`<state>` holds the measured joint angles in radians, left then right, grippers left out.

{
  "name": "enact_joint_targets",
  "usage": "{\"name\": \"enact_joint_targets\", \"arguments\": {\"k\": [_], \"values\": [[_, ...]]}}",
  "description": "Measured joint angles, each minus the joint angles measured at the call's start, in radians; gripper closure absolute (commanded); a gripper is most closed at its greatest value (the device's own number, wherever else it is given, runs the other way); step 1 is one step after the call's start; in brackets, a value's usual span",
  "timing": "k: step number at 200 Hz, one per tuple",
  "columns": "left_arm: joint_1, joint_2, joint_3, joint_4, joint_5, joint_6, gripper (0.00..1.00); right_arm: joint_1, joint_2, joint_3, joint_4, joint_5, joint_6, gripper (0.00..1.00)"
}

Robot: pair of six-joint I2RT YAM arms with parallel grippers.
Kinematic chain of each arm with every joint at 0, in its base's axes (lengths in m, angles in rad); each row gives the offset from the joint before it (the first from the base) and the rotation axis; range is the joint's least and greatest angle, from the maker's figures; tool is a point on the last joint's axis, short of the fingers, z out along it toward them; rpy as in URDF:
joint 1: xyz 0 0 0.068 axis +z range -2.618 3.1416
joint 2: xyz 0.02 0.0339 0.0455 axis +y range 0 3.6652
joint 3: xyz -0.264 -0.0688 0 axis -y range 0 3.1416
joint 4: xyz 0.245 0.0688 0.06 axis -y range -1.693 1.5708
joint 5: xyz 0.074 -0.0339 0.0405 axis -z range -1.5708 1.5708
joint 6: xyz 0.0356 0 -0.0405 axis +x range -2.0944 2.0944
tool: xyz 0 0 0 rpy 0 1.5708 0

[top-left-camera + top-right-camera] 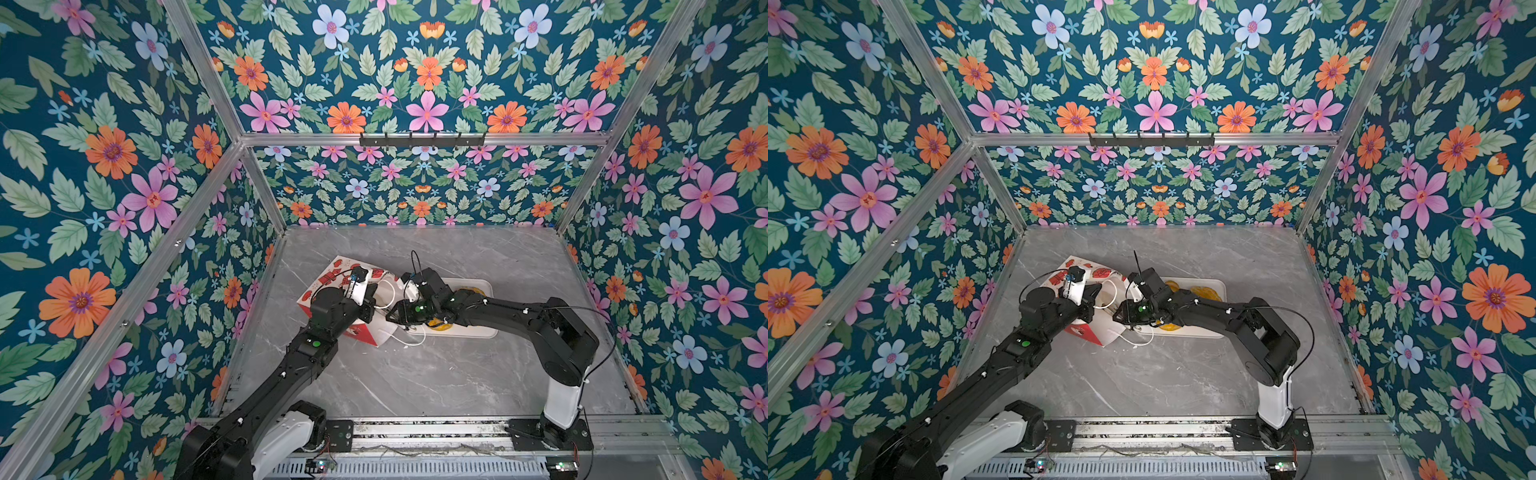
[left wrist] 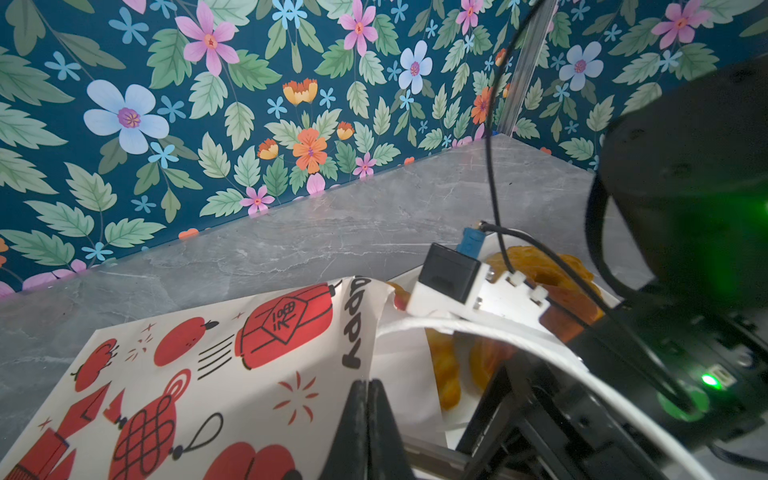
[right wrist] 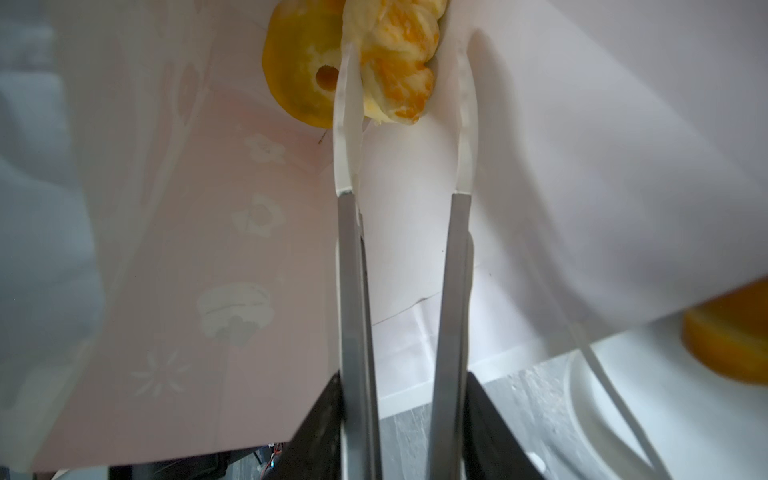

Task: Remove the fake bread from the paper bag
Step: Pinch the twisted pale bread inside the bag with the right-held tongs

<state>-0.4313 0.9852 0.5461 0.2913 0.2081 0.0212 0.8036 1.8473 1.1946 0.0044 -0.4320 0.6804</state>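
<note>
The left gripper (image 2: pixel 368 386) was seen with its black fingers pressed together on the upper lip of the paper bag (image 2: pixel 199 365), which was laid on its side on the grey marble-patterned table (image 1: pixel 415 374), its mouth turned to the right. The bag's smooth white paper was printed with red lanterns and knots, and a white cord handle (image 2: pixel 457 324) was draped across the mouth. The right gripper (image 3: pixel 406 50) was reached into that mouth, its long metal fingers with pale translucent tips set apart. A glossy, knobbly braided loaf (image 3: pixel 399 70) was lodged between the tips deep in the bag, against one finger and clear of the other, and a golden ring cake (image 3: pixel 297 79) was pressed just beside it. Further right, more glossy pastries (image 1: pixel 471 289) were laid on a flat white tray (image 1: pixel 473 330).
</note>
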Motion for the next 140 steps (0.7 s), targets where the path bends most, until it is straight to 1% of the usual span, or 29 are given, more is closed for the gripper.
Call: {"name": "enact_joint_targets", "arguments": {"k": [33, 65, 86, 140], "values": [[0.000, 0.032, 0.015, 0.029, -0.028, -0.047, 0.93, 0.014, -0.066, -0.061, 0.013, 0.064, 0.021, 0.58], [0.000, 0.050, 0.017, 0.047, -0.049, -0.072, 0.93, 0.035, -0.107, -0.062, 0.013, 0.123, 0.019, 0.58], [0.000, 0.057, 0.021, 0.060, -0.053, -0.092, 0.93, 0.043, -0.093, -0.037, 0.011, 0.129, 0.015, 0.58], [-0.002, 0.063, 0.021, 0.078, -0.065, -0.108, 0.93, 0.045, -0.002, 0.037, 0.014, 0.111, 0.018, 0.58]]}}
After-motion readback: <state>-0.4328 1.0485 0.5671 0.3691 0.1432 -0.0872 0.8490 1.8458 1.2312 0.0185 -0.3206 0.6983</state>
